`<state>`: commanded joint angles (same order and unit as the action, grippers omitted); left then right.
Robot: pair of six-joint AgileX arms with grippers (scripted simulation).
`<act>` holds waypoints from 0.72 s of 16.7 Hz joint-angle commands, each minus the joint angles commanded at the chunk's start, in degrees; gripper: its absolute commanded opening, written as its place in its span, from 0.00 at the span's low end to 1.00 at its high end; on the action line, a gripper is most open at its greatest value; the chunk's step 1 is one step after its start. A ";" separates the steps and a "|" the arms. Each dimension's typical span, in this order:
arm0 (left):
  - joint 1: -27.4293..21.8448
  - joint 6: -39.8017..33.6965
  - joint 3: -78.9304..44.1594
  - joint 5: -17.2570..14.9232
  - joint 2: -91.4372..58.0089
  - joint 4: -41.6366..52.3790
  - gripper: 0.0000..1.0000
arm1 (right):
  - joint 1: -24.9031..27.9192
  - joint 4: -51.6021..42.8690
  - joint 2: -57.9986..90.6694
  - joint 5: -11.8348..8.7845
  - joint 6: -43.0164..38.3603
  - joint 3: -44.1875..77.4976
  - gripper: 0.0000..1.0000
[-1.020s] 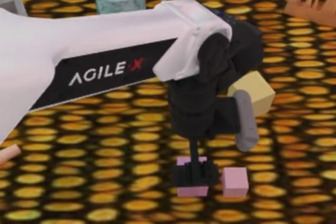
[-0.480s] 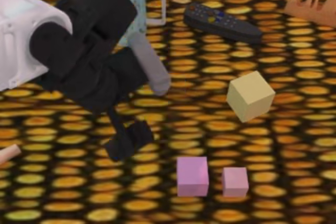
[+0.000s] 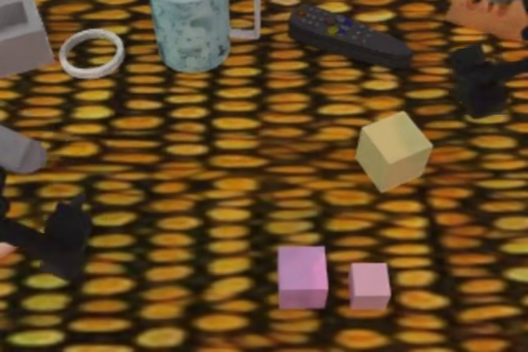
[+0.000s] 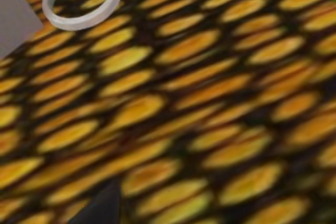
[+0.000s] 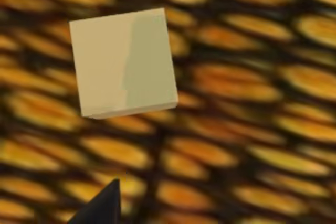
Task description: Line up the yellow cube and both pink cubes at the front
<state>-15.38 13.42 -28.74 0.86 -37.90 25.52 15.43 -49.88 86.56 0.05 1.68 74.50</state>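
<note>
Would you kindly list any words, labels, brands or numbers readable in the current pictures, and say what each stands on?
No text can be read in any view.
Remote control: its buttons carry marks too small to read.
Mug, yellow cube and both pink cubes: plain, no lettering.

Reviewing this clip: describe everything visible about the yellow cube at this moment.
The yellow cube is a pale tan-yellow matte block with plain faces, larger than either pink cube. It sits on the patterned table surface right of centre, turned at an angle to the table edges, so its corners point off-axis. Nothing touches it: the pink cubes lie apart from it toward the front, and the right gripper is off to its right and farther back. In the right wrist view it shows a lit top and one shaded part.
</note>
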 joint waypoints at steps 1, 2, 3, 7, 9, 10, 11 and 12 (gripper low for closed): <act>2.37 -1.72 4.47 0.00 5.47 -3.08 1.00 | 0.99 -3.37 6.07 -0.02 0.11 4.92 1.00; 4.44 -3.26 8.32 -0.03 10.19 -5.87 1.00 | 1.94 -6.58 11.72 -0.04 0.23 9.62 1.00; 6.50 -4.82 12.06 -0.08 14.76 -8.78 1.00 | 2.84 -9.59 16.89 -0.05 0.33 14.09 1.00; 12.88 -10.01 23.03 -0.45 28.67 -18.77 1.00 | 5.81 -19.19 33.01 0.00 0.69 29.44 1.00; 14.96 -11.89 26.34 -0.66 33.65 -22.44 1.00 | 6.83 -22.26 38.44 0.07 0.82 34.97 1.00; 15.66 -12.55 27.41 -0.74 35.46 -23.76 1.00 | 7.19 -23.33 40.43 0.10 0.87 37.01 1.00; 16.14 -13.03 28.15 -0.80 36.78 -24.72 1.00 | 7.45 -24.09 41.86 0.14 0.90 38.45 1.00; 16.44 -13.33 28.61 -0.85 37.63 -25.33 1.00 | 7.61 -24.52 42.70 0.15 0.92 39.30 1.00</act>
<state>1.06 0.09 -0.14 0.01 -0.26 0.19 23.03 -74.41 129.26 0.20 2.60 113.80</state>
